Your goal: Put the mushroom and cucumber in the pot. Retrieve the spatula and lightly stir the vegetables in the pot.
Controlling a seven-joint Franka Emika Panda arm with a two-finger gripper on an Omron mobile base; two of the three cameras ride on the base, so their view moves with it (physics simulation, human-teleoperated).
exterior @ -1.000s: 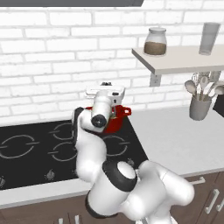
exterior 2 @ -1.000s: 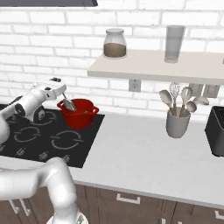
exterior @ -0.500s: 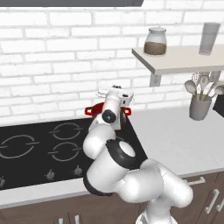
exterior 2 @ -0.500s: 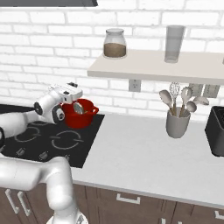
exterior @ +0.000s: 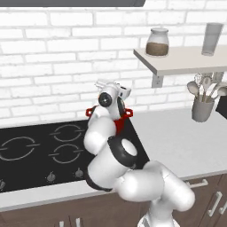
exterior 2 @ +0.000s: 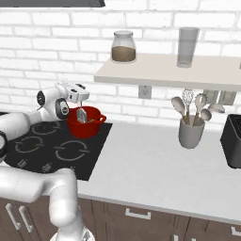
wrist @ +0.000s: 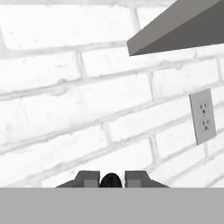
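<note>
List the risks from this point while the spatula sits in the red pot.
1. The spatula blade is inside the small pot; a wide sweep may push or tip the pot on the cooktop.
2. The hand camera faces the brick wall, so stirring is judged from the base views alone.
3. In the left base view the arm hides most of the pot.

The pot (exterior 2: pixel 84 121) stands on the back right corner of the cooktop (exterior 2: pixel 52 148), against the brick wall (exterior 2: pixel 42 61). Right of the pot runs the table (exterior 2: pixel 155 164), with the utensil cup (exterior 2: pixel 190 134) well apart along it. Above the table and right of the pot hangs the shelf (exterior 2: pixel 164 75), bearing a jar (exterior 2: pixel 124 47) and a glass (exterior 2: pixel 187 47). A spatula blade (exterior 2: pixel 82 115) seems to dip inside the pot, under the pincer (exterior 2: pixel 80 101).
</note>
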